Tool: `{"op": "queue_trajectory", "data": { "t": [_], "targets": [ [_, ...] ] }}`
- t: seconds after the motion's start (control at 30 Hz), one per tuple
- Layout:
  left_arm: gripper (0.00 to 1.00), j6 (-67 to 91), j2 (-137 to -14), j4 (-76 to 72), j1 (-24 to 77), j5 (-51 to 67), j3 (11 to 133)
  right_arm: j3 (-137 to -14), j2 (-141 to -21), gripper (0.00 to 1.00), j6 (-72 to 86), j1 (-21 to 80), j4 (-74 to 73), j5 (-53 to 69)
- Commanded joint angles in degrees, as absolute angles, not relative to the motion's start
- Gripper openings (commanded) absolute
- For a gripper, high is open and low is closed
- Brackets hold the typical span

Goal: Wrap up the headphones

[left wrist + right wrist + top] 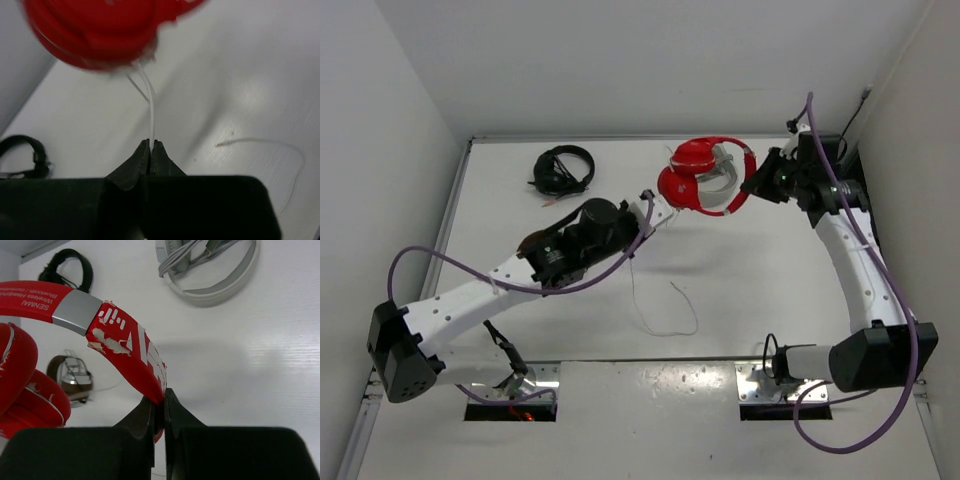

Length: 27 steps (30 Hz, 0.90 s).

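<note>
The red headphones point(702, 175) hang above the back of the table, earcups to the left and headband arching right. My right gripper point(754, 186) is shut on the headband point(125, 342); in the right wrist view the band is pinched partway along between the jaws point(163, 396). My left gripper point(655, 203) sits just left of the lower earcup point(95, 30) and is shut on the thin white cable point(151, 112), which runs taut from the earcup into the closed jaws point(151, 143). The rest of the cable point(665, 310) trails in a loose loop on the table.
Black headphones point(563, 170) lie at the back left. A grey-white headset point(210, 270) lies on the table beneath the red ones, and a brown-and-silver pair beneath my left arm. Walls enclose the left, back and right sides.
</note>
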<state>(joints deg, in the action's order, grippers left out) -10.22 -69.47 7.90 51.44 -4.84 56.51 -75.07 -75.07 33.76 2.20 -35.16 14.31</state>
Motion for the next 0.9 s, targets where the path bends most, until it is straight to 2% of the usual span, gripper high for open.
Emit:
{"op": "queue_trajectory", "data": {
  "t": [0.0,0.13,0.27,0.4,0.57,0.73,0.87],
  "targets": [
    [0.0,-12.3,-67.6,8.4,52.2,-4.1,64.7,-73.6,-74.7,0.0,28.1,5.1,-27.9,9.8],
    [0.0,-14.5,-66.0,10.3,52.2,2.2,67.9,-67.6,-71.9,0.0,25.8,8.4,-23.6,8.0],
    [0.0,-15.0,-64.8,12.2,52.2,6.1,67.9,-68.1,-73.6,0.0,29.3,6.4,-23.0,10.4],
    [0.0,-15.0,-63.5,12.9,52.7,11.0,65.0,-71.6,-77.3,0.0,38.2,1.9,-25.7,17.6],
    [0.0,-16.3,-63.5,13.4,53.9,11.0,62.8,-72.4,-80.2,0.0,48.2,-2.5,-24.5,28.3],
    [0.0,-18.7,-63.5,13.4,55.5,8.8,62.1,-71.3,-79.6,0.0,50.6,-1.5,-23.2,28.9],
    [0.0,-20.4,-64.7,13.4,57.6,9.5,64.9,-70.2,-79.6,0.0,48.1,0.8,-23.2,22.9]
  ]
}}
